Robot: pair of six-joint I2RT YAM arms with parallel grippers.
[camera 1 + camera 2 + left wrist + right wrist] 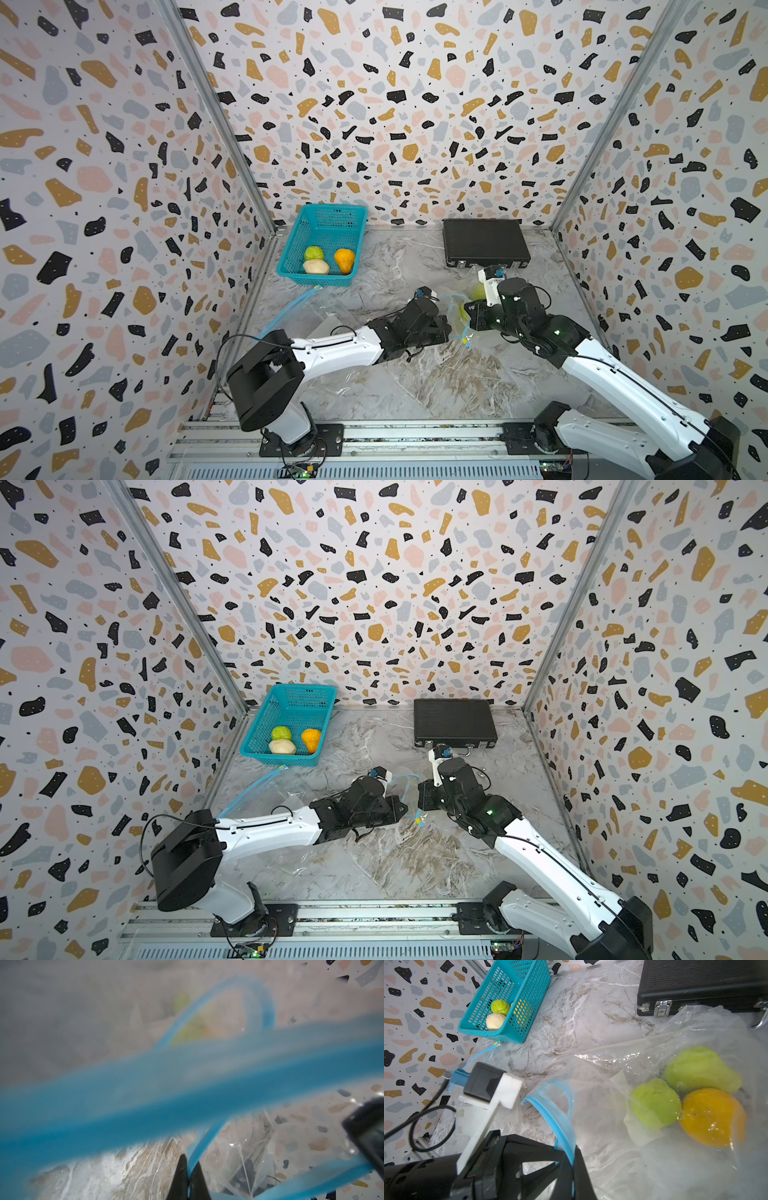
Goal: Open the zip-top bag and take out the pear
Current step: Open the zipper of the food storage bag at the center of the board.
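Left pincer (188,1176) and right pincer (572,1167) are clenched on the blue zip strip (187,1088) of the clear, crinkled zip-top bag (654,1157). Only in the right wrist view is the matte green pear (699,1068) seen whole inside it, beside a rounded orange fruit (712,1115); the bag is spread on the veined marble desk (395,257).

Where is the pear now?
Right wrist view: the green pear lies inside the clear bag on the right of the table, beside another green fruit and an orange fruit, near the black case.
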